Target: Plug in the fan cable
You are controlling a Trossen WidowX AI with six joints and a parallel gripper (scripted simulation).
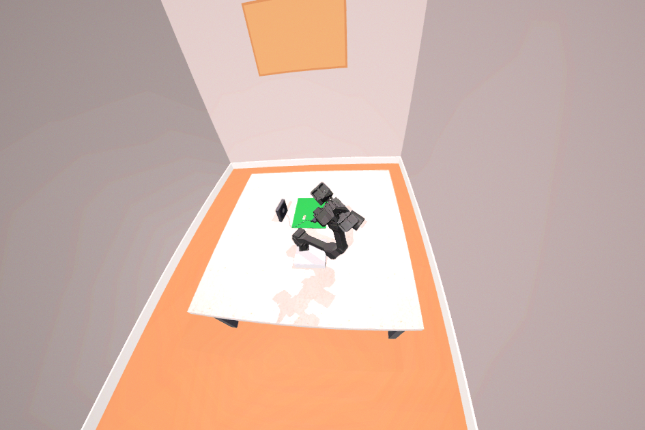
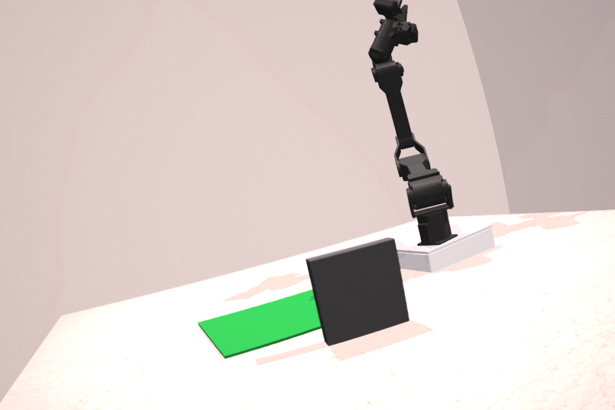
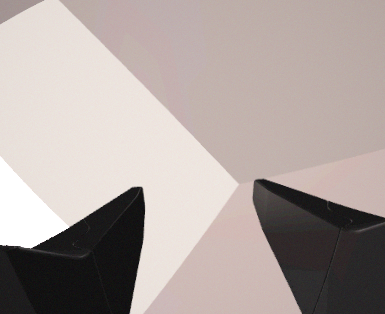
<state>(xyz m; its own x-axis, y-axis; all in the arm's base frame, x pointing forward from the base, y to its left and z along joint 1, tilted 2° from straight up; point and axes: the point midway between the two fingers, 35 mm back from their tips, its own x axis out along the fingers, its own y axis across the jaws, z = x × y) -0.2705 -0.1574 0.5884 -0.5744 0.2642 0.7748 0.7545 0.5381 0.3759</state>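
The green board (image 1: 302, 209) (image 2: 259, 326) lies flat on the white table (image 1: 363, 284) (image 2: 511, 338). The dark square fan (image 1: 280, 209) (image 2: 358, 289) stands on edge at the board's left side. The plug and the header are too small to make out, and the arm partly covers that part of the board. My gripper (image 1: 321, 192) (image 3: 199, 193) is raised high above the table and points up at the walls. Its fingers stand half open with nothing between them. In the exterior view only the wrist camera above them touches the top edge.
The arm (image 2: 399, 120) rises from a white base plinth (image 2: 455, 248) (image 1: 308, 261) near the board. Pale walls close off the room behind the table, and an orange floor (image 1: 262, 375) surrounds it.
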